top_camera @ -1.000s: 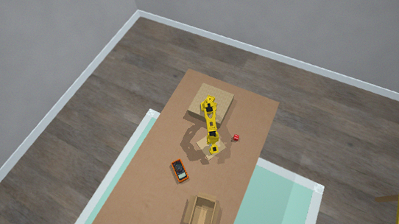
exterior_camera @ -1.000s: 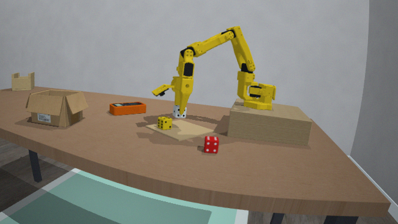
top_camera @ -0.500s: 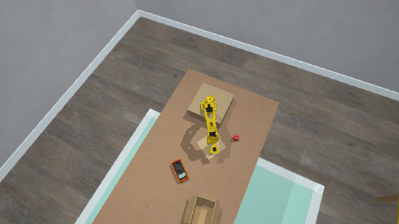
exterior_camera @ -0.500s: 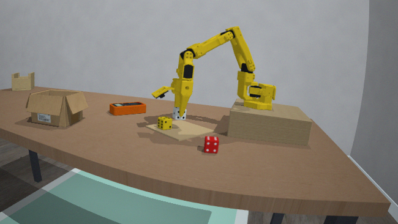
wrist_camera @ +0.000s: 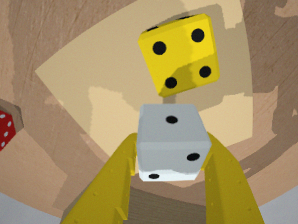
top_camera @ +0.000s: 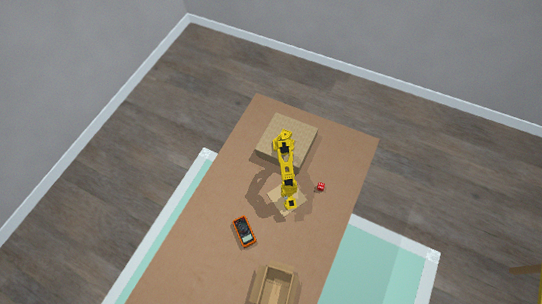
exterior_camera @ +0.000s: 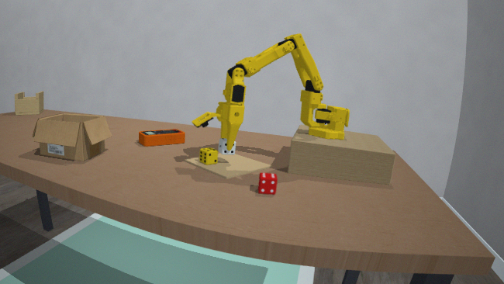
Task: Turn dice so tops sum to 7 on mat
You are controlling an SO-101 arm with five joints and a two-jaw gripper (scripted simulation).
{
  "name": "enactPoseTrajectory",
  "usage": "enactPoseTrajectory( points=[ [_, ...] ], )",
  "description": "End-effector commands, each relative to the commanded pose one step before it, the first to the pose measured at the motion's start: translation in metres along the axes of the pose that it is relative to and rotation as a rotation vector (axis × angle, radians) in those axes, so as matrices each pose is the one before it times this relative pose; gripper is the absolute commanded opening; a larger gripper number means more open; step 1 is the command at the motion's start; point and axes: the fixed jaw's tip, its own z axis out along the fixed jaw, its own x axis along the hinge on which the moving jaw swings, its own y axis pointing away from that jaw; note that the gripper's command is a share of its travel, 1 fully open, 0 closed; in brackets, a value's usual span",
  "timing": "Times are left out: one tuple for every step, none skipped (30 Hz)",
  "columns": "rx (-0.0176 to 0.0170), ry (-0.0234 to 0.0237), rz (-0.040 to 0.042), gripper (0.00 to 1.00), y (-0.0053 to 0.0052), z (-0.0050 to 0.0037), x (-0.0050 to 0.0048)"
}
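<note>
My yellow gripper [exterior_camera: 229,143] is shut on a white die [exterior_camera: 225,147], which is low over the tan mat [exterior_camera: 229,163], at or just above its surface. In the wrist view the white die [wrist_camera: 173,141] sits between my fingers. A yellow die [exterior_camera: 208,155] rests flat on the mat just in front of it; it also shows in the wrist view [wrist_camera: 181,52]. A red die [exterior_camera: 267,183] lies on the table off the mat, to the right; it also shows in the overhead view [top_camera: 320,187] and at the wrist view's left edge [wrist_camera: 5,128].
The arm's base stands on a wooden block [exterior_camera: 341,155]. An orange multimeter [exterior_camera: 161,136] lies left of the mat. An open cardboard box [exterior_camera: 70,136] stands further left, and a small box [exterior_camera: 29,102] at the far left.
</note>
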Motion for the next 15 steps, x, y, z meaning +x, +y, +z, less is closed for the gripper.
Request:
enactPoseTrajectory(
  points=[
    [-0.00241, 0.02771, -0.00138, 0.0, 0.00273, 0.005972, 0.005856],
    [0.0, 0.0, 0.0, 0.0, 0.00001, 0.000384, -0.000001],
    [0.0, 0.0, 0.0, 0.0, 0.0, 0.000522, -0.000005],
    [0.0, 0.0, 0.0, 0.0, 0.0, 0.000642, -0.000003],
    [0.0, 0.0, 0.0, 0.0, 0.0, 0.000714, -0.000006],
    [0.0, 0.0, 0.0, 0.0, 0.0, 0.000738, -0.000001],
    [0.0, 0.0, 0.0, 0.0, 0.0, 0.000721, 0.000006],
    [0.0, 0.0, 0.0, 0.0, 0.0, 0.000636, 0.000003],
    [0.0, 0.0, 0.0, 0.0, 0.0, 0.000529, 0.000006],
    [0.0, 0.0, 0.0, 0.0, 0.00001, 0.000378, 0.000005],
    [0.0, 0.0, 0.0, 0.0, 0.0, 0.000228, 0.000004],
    [0.0, 0.0, 0.0, 0.0, 0.0, 0.000102, 0.000003],
    [0.0, 0.0, 0.0, 0.0, 0.0, 0.000012, 0.0],
    [0.0, 0.0, 0.0, 0.0, 0.0, 0.0, 0.0],
    [0.0, 0.0, 0.0, 0.0, 0.0, 0.0, 0.0]
  ],
)
